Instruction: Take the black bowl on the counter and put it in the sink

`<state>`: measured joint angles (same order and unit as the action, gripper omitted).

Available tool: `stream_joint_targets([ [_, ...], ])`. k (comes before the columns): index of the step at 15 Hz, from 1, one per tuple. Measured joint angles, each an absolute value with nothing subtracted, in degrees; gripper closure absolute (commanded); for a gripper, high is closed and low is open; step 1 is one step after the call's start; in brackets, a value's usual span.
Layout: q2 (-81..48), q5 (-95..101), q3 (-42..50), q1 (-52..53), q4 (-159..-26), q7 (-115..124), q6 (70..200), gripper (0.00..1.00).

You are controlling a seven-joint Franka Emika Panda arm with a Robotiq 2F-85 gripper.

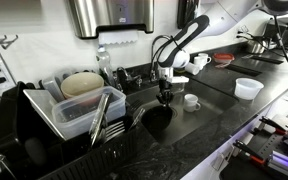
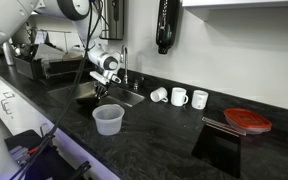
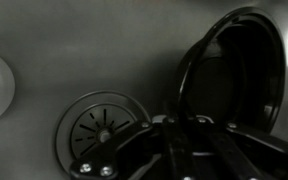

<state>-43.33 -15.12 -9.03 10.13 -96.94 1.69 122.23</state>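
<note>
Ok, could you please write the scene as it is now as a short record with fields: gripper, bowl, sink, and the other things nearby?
gripper: gripper low inside the sink, apparently closed on the bowl's rim
black bowl: black bowl tilted on edge in the basin, not yet released
sink floor: drain beside the bowl; white cup also there
counter: counter holds a clear plastic cup and three white mugs near the wall

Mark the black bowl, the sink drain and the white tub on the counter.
black bowl (image 3: pixel 234 80), wrist view, on its inner wall.
sink drain (image 3: pixel 97 128), wrist view, on the strainer's centre.
white tub (image 2: pixel 108 120), an exterior view, on its side wall.
</note>
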Motion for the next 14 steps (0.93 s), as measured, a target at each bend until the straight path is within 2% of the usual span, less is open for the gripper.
stream_joint_targets([
  [8, -43.76, -13.64, -8.7, 10.12, -92.98, 3.81, 116.27, 0.04],
  [10, -42.2, -13.46, -8.68, 10.13, -92.6, 4.15, 115.88, 0.0],
  [14, -37.37, -13.4, -9.06, 11.0, -93.32, 5.21, 114.59, 0.0],
])
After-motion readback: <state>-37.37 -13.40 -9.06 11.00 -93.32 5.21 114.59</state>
